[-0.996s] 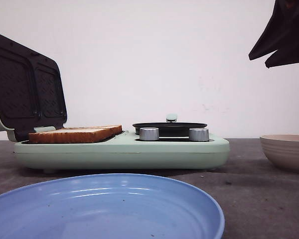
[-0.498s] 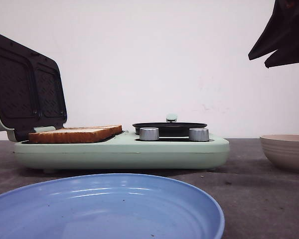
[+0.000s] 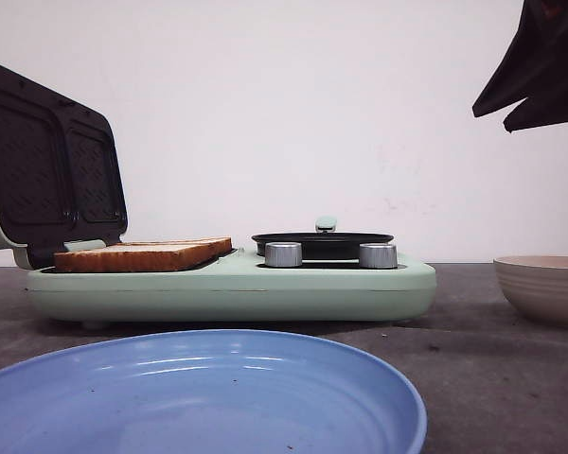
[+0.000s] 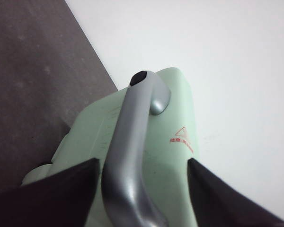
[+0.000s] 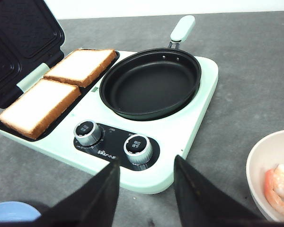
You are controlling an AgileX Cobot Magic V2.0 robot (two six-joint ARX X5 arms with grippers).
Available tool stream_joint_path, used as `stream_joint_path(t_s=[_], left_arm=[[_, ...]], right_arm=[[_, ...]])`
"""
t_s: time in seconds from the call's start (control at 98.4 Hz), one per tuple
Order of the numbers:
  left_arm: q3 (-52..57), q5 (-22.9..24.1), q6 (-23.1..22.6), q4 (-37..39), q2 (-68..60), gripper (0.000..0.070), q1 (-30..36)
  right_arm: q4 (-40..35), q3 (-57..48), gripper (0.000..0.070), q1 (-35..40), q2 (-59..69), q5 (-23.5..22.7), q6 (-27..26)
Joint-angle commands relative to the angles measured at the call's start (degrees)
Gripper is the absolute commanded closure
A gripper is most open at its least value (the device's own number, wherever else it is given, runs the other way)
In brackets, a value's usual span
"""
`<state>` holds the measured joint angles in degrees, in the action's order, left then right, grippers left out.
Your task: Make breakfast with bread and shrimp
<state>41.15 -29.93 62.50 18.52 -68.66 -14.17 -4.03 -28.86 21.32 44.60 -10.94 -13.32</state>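
Two slices of bread [image 5: 83, 66] [image 5: 38, 106] lie side by side on the lower plate of a mint-green sandwich maker [image 3: 227, 288], its dark ribbed lid [image 3: 52, 170] standing open. In the front view the bread [image 3: 142, 255] shows edge-on. The shrimp [image 5: 279, 184], pale orange, rests in a beige bowl [image 5: 255, 161] to the right of the appliance. My left gripper [image 4: 142, 161] is open behind the lid, its fingers on either side of the grey lid handle [image 4: 130, 142] without clamping it. My right gripper [image 5: 146, 160] hangs open and empty, high above the table [image 3: 497, 112] in front of the knobs.
A black frying pan [image 5: 151, 87] with a mint handle sits on the appliance's right half, behind two silver knobs [image 5: 87, 132] [image 5: 138, 146]. A large blue plate [image 3: 199, 397] lies nearest the camera. The beige bowl [image 3: 544, 288] stands at the right edge on the grey table.
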Motion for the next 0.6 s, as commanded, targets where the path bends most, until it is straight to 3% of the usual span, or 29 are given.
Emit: stream_joint_path(t_s=[0.0,0.122,0.234,0.335,0.589], left_arm=[[0.4,0.2,0.1,0.7,-1.0,0.0478,-0.2],[0.4,0.2,-0.1,0.8,-1.4,0.056,0.0],[0.4,0.2,-0.1,0.7,-1.8,0.0575,0.0],[0.4,0.2,-0.4,0.8,-1.8,0.0697,0.0],[0.4,1.1,-2.3,0.8,-1.8,0.0696,1.3]], right_arm=[[0.3,-0.3,0.0496,0.2,0.3,-0.2,0.3],[0.2,-0.3,0.0496,0.2,0.3,-0.2,0.3],[0.2,-0.3,0.0496,0.2,0.3,-0.2,0.3],[0.2,-0.3,0.0496,0.2,0.3,-0.2,0.3],[0.2,-0.3,0.0496,0.2,0.3,-0.2,0.3]])
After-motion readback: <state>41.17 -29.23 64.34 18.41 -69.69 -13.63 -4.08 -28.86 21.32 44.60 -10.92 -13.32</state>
